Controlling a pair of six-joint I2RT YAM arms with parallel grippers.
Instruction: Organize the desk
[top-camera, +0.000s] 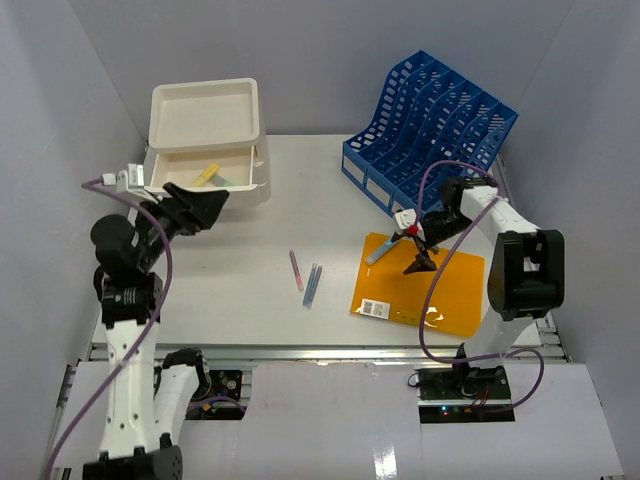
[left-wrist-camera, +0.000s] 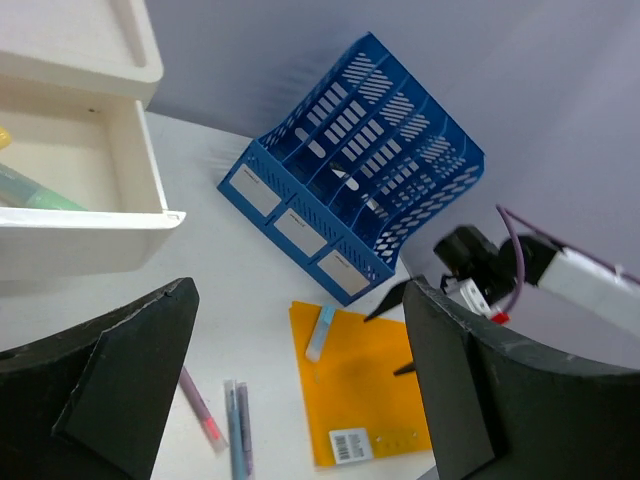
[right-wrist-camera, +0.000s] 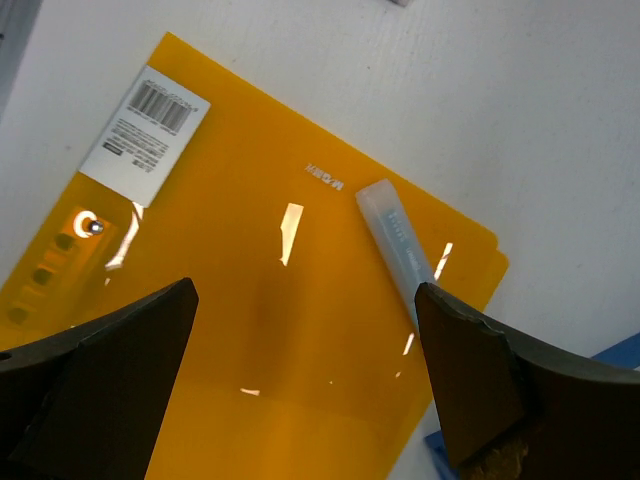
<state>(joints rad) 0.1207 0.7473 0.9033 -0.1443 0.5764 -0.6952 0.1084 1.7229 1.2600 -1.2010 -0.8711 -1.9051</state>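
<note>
The desk (top-camera: 240, 310) is a wide white tabletop. My left gripper (top-camera: 210, 208) hangs open and holds nothing, just in front of the white drawer box (top-camera: 205, 140). The box's open drawer (left-wrist-camera: 90, 225) holds a green pen (left-wrist-camera: 35, 195) and a yellow one (top-camera: 205, 175). Over the orange folder (top-camera: 420, 285) my right gripper (top-camera: 414, 250) is open and empty. A pale blue pen (right-wrist-camera: 398, 240) lies on the folder's far corner, close to the right finger (right-wrist-camera: 500, 390). Three pens lie loose mid-desk: pink (top-camera: 296, 270), blue (top-camera: 310, 285) and purple (left-wrist-camera: 245, 425).
A blue slotted file rack (top-camera: 430, 125) stands at the back right, just behind the folder. A barcode label (right-wrist-camera: 145, 135) is on the folder's near corner. Grey walls enclose the desk on three sides. A metal rail (top-camera: 300, 352) runs along the front edge.
</note>
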